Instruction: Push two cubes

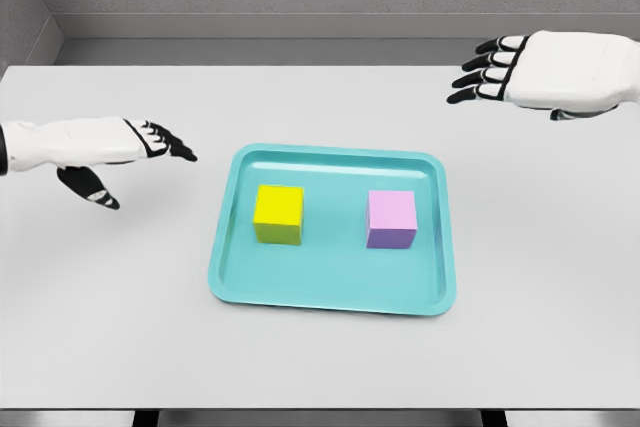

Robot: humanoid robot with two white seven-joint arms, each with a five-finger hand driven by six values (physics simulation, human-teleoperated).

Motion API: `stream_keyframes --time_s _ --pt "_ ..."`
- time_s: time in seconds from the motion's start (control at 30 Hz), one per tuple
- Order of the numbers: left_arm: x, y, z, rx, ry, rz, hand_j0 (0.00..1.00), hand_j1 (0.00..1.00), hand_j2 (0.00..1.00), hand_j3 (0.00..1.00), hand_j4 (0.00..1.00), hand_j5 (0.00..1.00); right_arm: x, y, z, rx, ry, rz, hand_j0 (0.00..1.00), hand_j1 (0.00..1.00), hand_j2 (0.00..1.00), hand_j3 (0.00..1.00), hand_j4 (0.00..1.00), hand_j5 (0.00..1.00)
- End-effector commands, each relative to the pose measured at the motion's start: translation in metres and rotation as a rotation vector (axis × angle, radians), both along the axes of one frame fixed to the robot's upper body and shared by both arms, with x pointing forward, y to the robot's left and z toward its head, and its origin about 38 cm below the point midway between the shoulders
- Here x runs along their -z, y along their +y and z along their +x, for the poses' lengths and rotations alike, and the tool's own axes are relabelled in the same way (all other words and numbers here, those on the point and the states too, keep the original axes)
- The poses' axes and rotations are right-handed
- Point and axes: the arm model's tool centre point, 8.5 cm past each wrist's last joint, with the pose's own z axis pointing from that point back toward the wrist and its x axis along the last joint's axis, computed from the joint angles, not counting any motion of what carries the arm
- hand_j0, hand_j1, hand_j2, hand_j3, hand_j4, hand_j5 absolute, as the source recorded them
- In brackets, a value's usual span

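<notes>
A yellow cube [279, 213] and a pink cube [391, 218] sit apart inside a teal tray [330, 292] on the white table, yellow to the left, pink to the right. My left hand [150, 152] hovers left of the tray, fingers stretched toward it and thumb hanging down, holding nothing. My right hand [492, 69] floats high at the upper right, beyond the tray's far right corner, fingers extended to the left and holding nothing. Neither hand touches a cube or the tray.
The white table [120, 327] spans the view, its front edge near the bottom. A grey wall and floor lie behind the far edge.
</notes>
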Motion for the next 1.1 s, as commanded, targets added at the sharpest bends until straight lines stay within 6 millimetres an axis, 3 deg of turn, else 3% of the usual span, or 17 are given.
stream_keyframes --time_s 0.0,0.13,0.17,0.2,0.23,0.27,0.3,0.37,0.47,0.5,0.63,0.8,1.07 --pt "0.003 0.0 -0.001 0.0 0.011 0.001 1.0 1.0 1.0 1.0 1.0 1.0 0.002 0.006 0.0 -0.014 0.003 0.01 1.0 1.0 1.0 1.0 1.0 1.0" --pt "0.008 -0.003 -0.002 0.009 0.021 0.009 0.97 0.97 0.97 0.97 0.97 0.97 0.001 0.005 0.001 -0.011 0.006 0.013 1.0 1.0 1.0 1.0 1.0 1.0" --pt "0.007 -0.01 0.001 0.023 0.008 0.018 0.79 0.79 0.79 0.79 0.79 0.79 0.008 0.004 0.001 -0.007 0.023 0.004 0.97 0.97 0.97 0.97 0.97 0.97" --pt "0.012 -0.021 0.004 0.044 -0.002 0.025 0.62 0.62 0.62 0.62 0.62 0.62 0.02 0.004 0.0 -0.009 0.058 -0.016 0.6 0.6 0.6 0.6 0.6 0.6" --pt "0.011 -0.025 0.007 0.051 -0.019 0.046 0.44 0.44 0.44 0.44 0.44 0.44 0.034 0.007 -0.001 -0.018 0.092 -0.038 0.4 0.4 0.4 0.4 0.4 0.4" --pt "0.017 -0.024 0.007 0.053 -0.015 0.073 0.42 0.42 0.42 0.42 0.42 0.42 0.049 0.009 -0.002 -0.022 0.131 -0.056 0.28 0.28 0.28 0.28 0.28 0.28" --pt "0.019 -0.019 0.011 0.035 -0.008 0.078 0.38 0.38 0.38 0.38 0.38 0.38 0.059 0.007 -0.001 -0.015 0.157 -0.064 0.24 0.24 0.24 0.24 0.24 0.24" --pt "0.027 -0.023 0.009 0.048 0.012 0.086 0.2 0.2 0.2 0.2 0.2 0.2 0.079 0.004 0.001 -0.003 0.19 -0.108 0.24 0.24 0.24 0.24 0.24 0.24" --pt "0.032 -0.046 0.01 0.096 0.017 0.069 0.16 0.16 0.16 0.16 0.16 0.16 0.1 0.002 0.003 0.01 0.243 -0.124 0.17 0.17 0.17 0.17 0.17 0.17" --pt "0.034 -0.054 0.009 0.115 0.022 0.066 0.16 0.16 0.16 0.16 0.16 0.16 0.109 0.01 0.002 -0.01 0.264 -0.126 0.16 0.16 0.16 0.16 0.16 0.16" --pt "0.043 -0.091 0.004 0.194 0.033 0.027 0.16 0.16 0.16 0.16 0.16 0.16 0.125 0.016 -0.002 -0.031 0.286 -0.163 0.11 0.11 0.11 0.11 0.11 0.11" --pt "0.047 -0.095 0.005 0.203 0.026 0.046 0.16 0.16 0.16 0.16 0.16 0.16 0.141 0.023 0.003 -0.036 0.31 -0.177 0.11 0.11 0.11 0.11 0.11 0.11" --pt "0.056 -0.1 0.016 0.187 0.025 0.065 0.16 0.16 0.16 0.16 0.16 0.16 0.151 0.034 0.003 -0.059 0.325 -0.184 0.12 0.12 0.12 0.12 0.12 0.12"
